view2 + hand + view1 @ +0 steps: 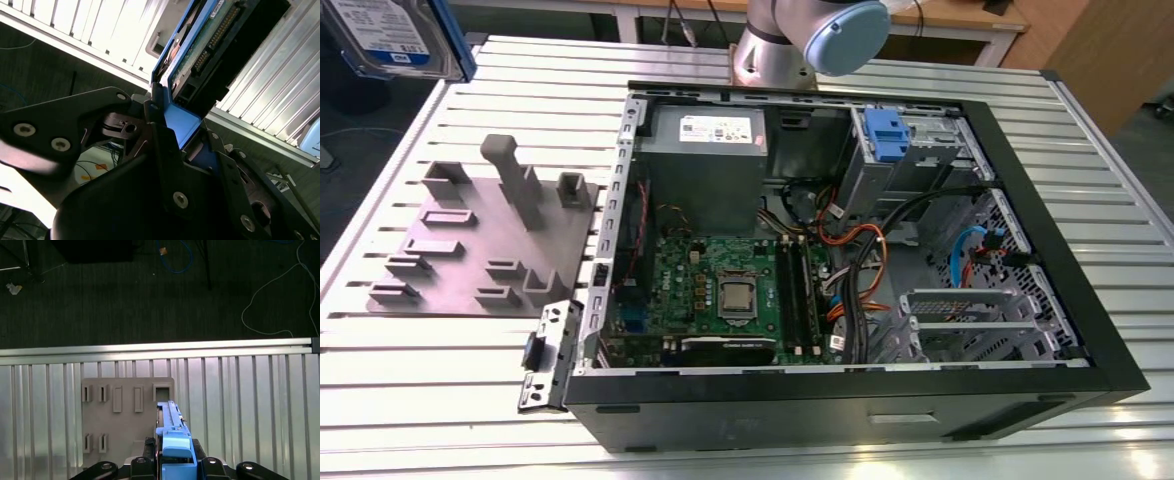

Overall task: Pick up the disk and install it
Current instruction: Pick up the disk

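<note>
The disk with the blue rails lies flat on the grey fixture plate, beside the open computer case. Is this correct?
Not quite. The disk is not lying on the grey fixture plate: the gripper holds it clear of the plate, jaws shut on its blue rail, as the first wrist view shows. The plate does sit beside the open computer case.

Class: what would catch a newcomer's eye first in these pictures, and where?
The large black open computer case lies on its side on the slatted aluminium table, its insides exposed. The flat silver hard disk with blue plastic side rails is clamped in the black claw, held over the grey plastic holder block.
</note>
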Robot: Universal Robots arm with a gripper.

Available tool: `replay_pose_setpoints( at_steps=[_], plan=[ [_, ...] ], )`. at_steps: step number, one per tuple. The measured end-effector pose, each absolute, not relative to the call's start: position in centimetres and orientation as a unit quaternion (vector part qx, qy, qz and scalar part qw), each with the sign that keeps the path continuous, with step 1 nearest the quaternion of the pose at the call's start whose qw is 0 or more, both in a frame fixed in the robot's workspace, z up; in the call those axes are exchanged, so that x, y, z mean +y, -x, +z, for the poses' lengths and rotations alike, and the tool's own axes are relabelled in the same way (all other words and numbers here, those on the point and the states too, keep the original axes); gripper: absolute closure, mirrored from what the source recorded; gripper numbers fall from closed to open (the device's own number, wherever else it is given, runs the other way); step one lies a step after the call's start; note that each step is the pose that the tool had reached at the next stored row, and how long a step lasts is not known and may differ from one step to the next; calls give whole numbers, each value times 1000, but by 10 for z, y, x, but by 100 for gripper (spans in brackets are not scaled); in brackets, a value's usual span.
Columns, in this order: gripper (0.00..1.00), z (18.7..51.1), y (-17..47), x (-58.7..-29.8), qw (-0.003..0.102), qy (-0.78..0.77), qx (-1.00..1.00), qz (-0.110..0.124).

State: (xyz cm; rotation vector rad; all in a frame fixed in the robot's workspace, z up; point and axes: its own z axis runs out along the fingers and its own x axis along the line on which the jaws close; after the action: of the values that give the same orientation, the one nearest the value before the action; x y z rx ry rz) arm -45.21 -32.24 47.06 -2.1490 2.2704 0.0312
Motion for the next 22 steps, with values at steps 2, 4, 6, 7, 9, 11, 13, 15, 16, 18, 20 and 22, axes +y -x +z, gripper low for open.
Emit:
replay_pose_setpoints(
  at_steps=[2,4,6,7,9,11,13,15,16,18,20,22],
  plan=[
    [64,472,452,-322,8,687,726,10],
    [64,473,452,-322,8,687,726,10],
    [64,475,452,-322,8,687,726,10],
    [64,475,452,-322,8,687,726,10],
    [64,477,452,-322,8,687,726,10],
    [64,478,452,-322,8,687,726,10],
    [64,479,452,-322,8,687,726,10],
    [64,480,452,-322,8,687,726,10],
    [64,480,452,-322,8,687,726,10],
    [64,481,452,-322,8,687,726,10],
    [64,482,452,-322,8,687,726,10],
    [64,484,452,-322,8,687,726,10]
  ],
)
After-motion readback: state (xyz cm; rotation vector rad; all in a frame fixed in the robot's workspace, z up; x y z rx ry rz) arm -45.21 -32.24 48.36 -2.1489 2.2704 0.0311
